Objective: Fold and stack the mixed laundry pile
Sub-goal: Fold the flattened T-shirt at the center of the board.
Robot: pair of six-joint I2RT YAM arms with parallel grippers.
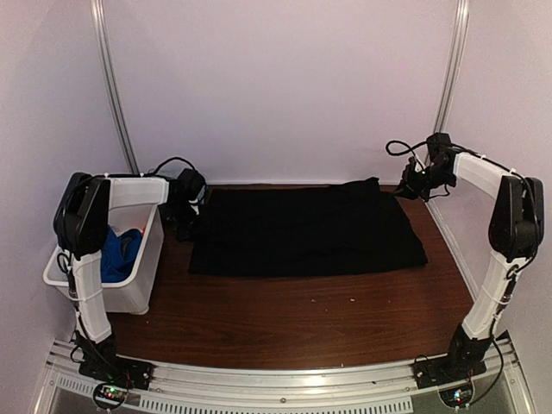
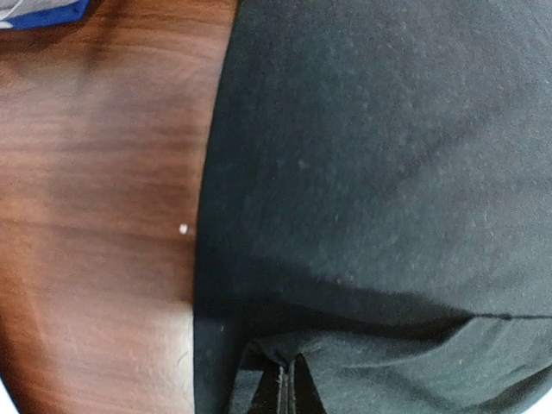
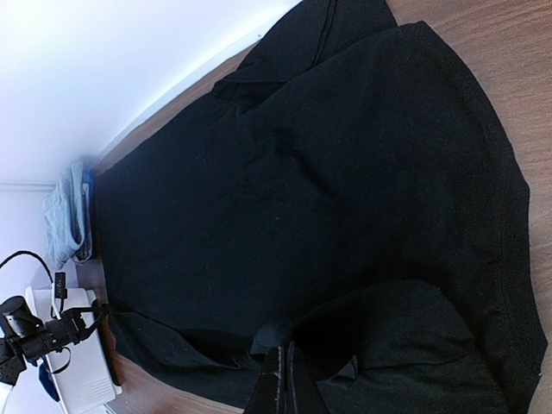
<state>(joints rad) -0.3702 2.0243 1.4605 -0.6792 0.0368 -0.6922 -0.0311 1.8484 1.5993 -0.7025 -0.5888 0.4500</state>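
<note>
Black cloth (image 1: 306, 231) lies flat on the bench (image 1: 285, 319), left tool (image 1: 188, 222) pinched narrow on its 9 o'clock edge, right tool (image 1: 404, 191) likewise at 2 o'clock; best, I judge, to lift both held points level and carry them together toward 6 o'clock, edge taut.

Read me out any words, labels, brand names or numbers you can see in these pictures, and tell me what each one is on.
None: no readable text shows in any view.
The large black cloth is plain.
The white rectangular plastic bin shows no label.
The dark wooden table carries no marking.
</note>
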